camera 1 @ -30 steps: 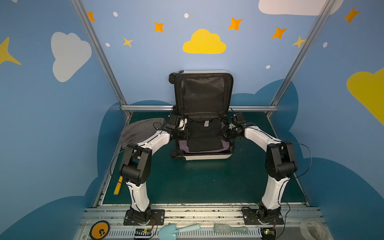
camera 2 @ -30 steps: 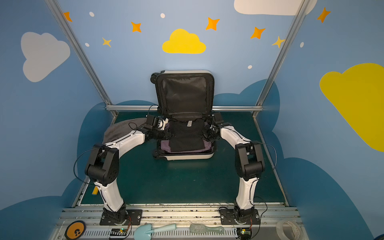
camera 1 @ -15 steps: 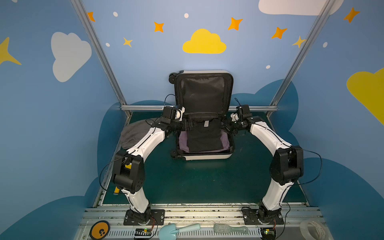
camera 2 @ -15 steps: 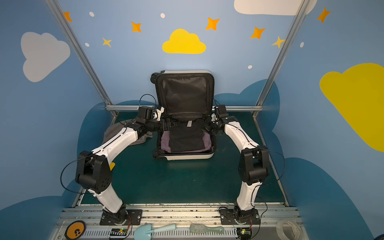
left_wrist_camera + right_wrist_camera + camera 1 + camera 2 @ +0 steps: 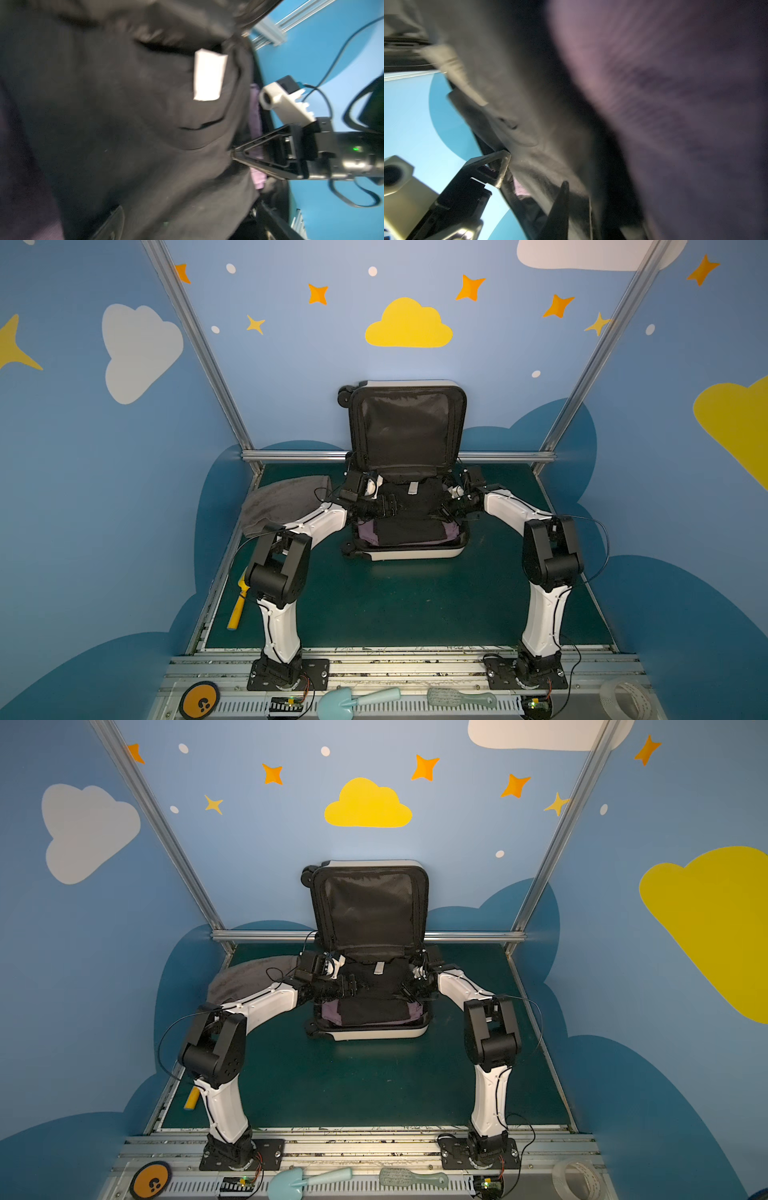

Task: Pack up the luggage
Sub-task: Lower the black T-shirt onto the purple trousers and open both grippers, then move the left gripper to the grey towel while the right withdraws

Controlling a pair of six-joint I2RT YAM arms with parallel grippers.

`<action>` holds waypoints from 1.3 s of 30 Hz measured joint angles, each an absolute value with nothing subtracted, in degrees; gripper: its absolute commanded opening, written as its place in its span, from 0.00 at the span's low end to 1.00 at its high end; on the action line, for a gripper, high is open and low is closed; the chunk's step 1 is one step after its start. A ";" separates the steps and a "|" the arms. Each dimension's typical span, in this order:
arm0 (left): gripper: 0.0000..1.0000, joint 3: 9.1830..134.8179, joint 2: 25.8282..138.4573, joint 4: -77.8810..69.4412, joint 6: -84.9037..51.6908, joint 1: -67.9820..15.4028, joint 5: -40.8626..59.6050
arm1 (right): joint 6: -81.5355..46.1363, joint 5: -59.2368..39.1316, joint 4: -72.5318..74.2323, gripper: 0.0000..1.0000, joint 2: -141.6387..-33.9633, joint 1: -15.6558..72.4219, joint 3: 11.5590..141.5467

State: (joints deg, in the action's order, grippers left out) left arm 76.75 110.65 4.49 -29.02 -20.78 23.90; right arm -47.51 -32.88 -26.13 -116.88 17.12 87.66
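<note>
Your right gripper (image 5: 232, 153) is pinched shut on the edge of the white-tagged black fabric garment (image 5: 124, 104), probably to flatten it inside the open white hard-shell suitcase (image 5: 415, 555) at the back of the green table (image 5: 415, 605). How wide your left gripper (image 5: 386, 506) stands, I cannot tell.

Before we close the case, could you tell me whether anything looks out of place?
A gray towel lies crumpled on the table beside the suitcase, unpacked; a yellow stick lies at the table's edge.

White luggage (image 5: 415, 558) with black lining (image 5: 405, 427); black garment (image 5: 409, 510) with white tag (image 5: 412, 488); purple cloth (image 5: 365, 533); grey towel (image 5: 282, 502); green mat (image 5: 395, 605).
</note>
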 measured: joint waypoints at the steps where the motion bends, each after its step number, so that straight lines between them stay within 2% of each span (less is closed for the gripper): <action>1: 0.98 76.53 111.02 4.40 -28.95 -20.75 23.59 | -47.51 -33.15 -25.87 0.27 -116.86 17.06 87.68; 5: 0.99 76.84 111.31 4.60 -28.08 -20.71 22.92 | -47.09 -34.02 -25.76 0.40 -116.86 16.80 87.94; 10: 1.00 80.49 110.28 7.73 -25.56 -20.53 21.65 | -44.51 -34.46 -27.99 0.69 -116.14 16.58 90.21; 15: 1.00 83.55 103.94 10.57 -23.33 -19.29 20.73 | -40.95 -31.99 -33.50 0.83 -112.14 16.58 94.50; 21: 1.00 82.61 93.62 11.16 -21.41 -14.76 18.09 | -35.90 -26.68 -38.24 0.85 -104.68 16.58 97.49; 26: 1.00 78.11 89.21 12.32 -20.67 -9.50 14.70 | -33.52 -21.34 -38.11 0.85 -97.49 16.58 94.08; 34: 1.00 76.23 92.71 20.34 -18.20 -2.85 6.98 | -31.03 -15.14 -28.03 0.88 -84.71 16.34 76.84; 39: 1.00 79.22 99.33 24.97 -16.21 -2.48 2.35 | -31.24 -16.71 -24.69 0.88 -83.48 16.60 75.22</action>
State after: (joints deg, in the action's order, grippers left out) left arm 79.22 99.33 24.97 -16.21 -2.48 2.35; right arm -31.24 -16.71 -24.69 -83.48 16.60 75.22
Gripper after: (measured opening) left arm 0.996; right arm 0.876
